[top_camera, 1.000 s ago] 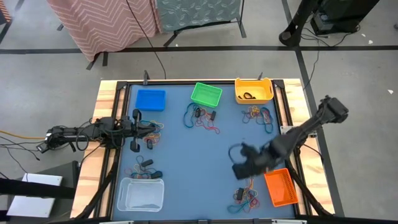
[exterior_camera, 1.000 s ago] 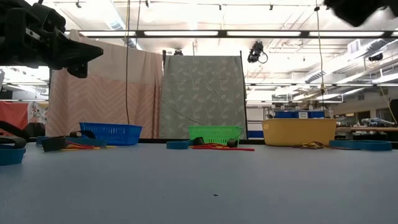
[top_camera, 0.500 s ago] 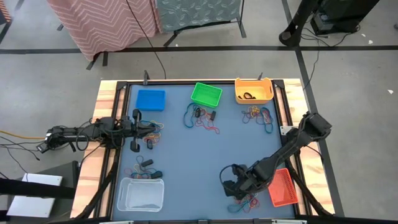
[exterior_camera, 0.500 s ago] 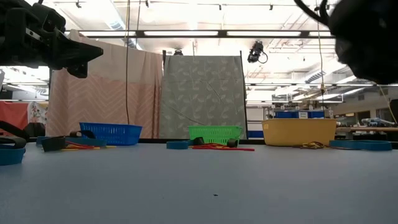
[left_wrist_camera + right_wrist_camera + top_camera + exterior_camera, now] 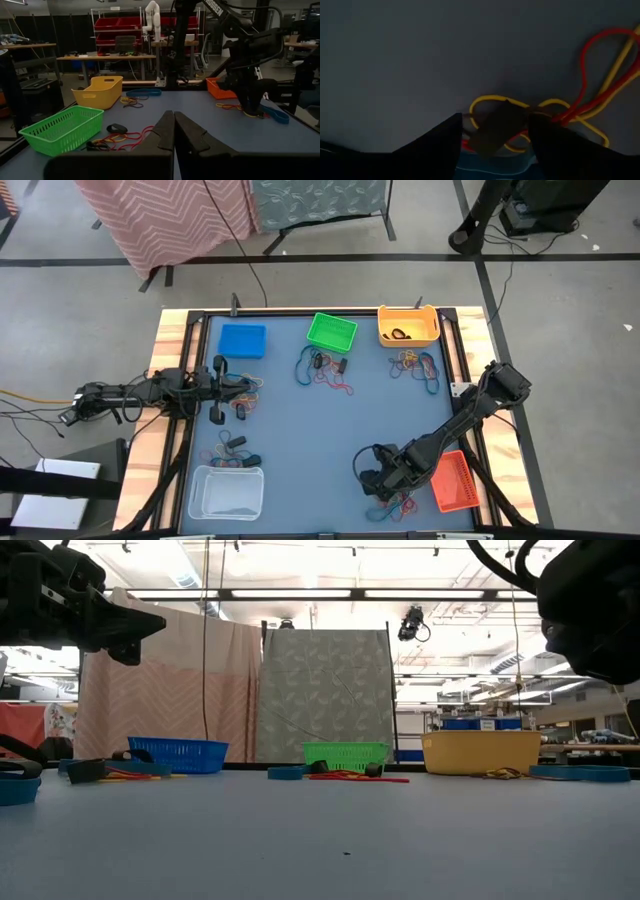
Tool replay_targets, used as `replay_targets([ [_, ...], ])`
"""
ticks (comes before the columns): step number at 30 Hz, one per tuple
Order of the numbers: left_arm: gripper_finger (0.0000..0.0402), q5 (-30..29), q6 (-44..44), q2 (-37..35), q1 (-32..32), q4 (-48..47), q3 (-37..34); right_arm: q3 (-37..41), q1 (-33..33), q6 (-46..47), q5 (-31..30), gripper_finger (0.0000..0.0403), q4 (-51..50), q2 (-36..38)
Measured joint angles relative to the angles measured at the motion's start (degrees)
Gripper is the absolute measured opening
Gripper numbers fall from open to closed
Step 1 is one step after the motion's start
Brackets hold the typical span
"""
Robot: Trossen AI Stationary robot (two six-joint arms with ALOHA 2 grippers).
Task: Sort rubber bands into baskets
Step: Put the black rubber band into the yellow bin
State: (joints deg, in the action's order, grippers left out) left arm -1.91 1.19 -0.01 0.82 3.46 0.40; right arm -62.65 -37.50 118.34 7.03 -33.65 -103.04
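My right gripper is down over a pile of rubber bands near the table's near edge, beside the red-orange basket. It is open. Its fingers stand on either side of a dark brown band that lies on yellow bands and red bands. My left gripper is shut on nothing and waits level at the table's left edge. Blue, green and yellow-orange baskets stand along the far edge. The clear white basket stands at the near left. My right gripper comes at the dark brown band steeply from above, one finger on each side of it. The band lies flat on the table among the yellow and red bands. Whether a finger touches it, I cannot tell.
More band piles lie before the green basket, before the yellow-orange basket, by my left gripper and above the clear basket. The middle of the blue tabletop is bare. A black metal frame rims the blue tabletop.
My right gripper has gone down and toward the table's near edge, onto the band pile beside the red-orange basket. Most of that move came in the first half second, and it has hardly moved since.
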Motion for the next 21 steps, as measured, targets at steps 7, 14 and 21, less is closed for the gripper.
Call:
replay_targets([
  [7,0.0008,0.0,0.0,0.0,-0.02,0.0,0.0,0.2,-0.22,-1.38,0.15,0.015,-0.63,0.0],
  [14,0.0008,0.0,0.0,0.0,-0.01,0.0,0.0,-0.08,-0.2,-9.13,-1.26,0.0028,-0.84,0.11],
  [21,0.0008,0.0,0.01,0.0,0.0,0.0,-0.01,-0.17,2.17,-17.86,-3.89,0.001,-1.34,7.03],
])
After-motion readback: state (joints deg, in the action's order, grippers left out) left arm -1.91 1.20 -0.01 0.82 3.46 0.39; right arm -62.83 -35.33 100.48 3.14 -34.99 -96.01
